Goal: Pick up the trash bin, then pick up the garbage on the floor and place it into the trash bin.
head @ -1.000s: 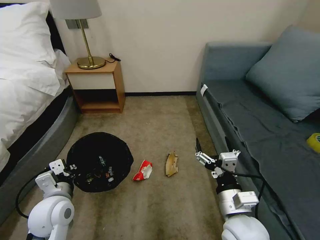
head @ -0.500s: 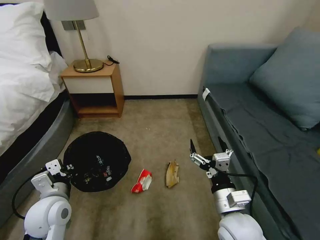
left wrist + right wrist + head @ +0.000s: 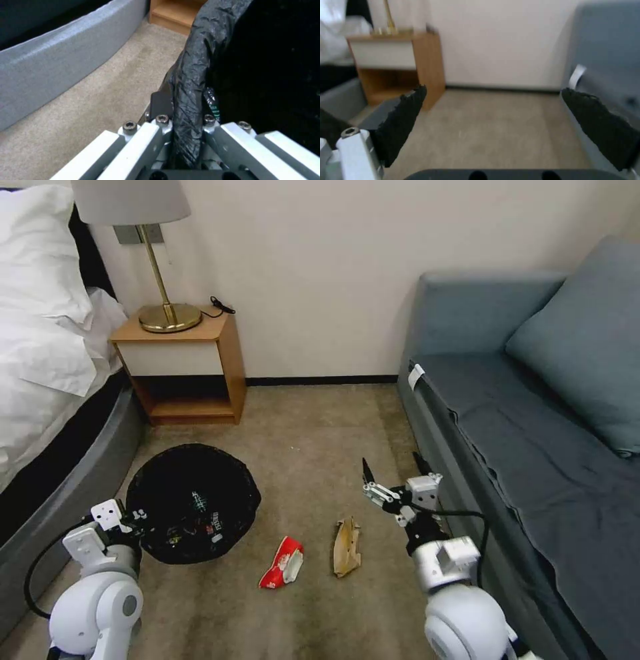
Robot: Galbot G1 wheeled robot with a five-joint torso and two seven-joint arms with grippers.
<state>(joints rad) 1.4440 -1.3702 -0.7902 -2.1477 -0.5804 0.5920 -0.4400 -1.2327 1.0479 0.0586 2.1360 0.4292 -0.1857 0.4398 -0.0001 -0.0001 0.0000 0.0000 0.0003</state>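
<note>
Though litter-printed, trash bin (image 3: 193, 500) lettering unreadable

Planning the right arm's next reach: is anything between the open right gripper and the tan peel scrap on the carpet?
Nothing visible. The right gripper hangs open over bare carpet beyond the peel scrap.

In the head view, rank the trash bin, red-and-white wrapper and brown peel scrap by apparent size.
1. trash bin, held at its rim by the left gripper, by far the largest.
2-3. red-and-white wrapper and brown peel scrap: too alike to rank.
</note>
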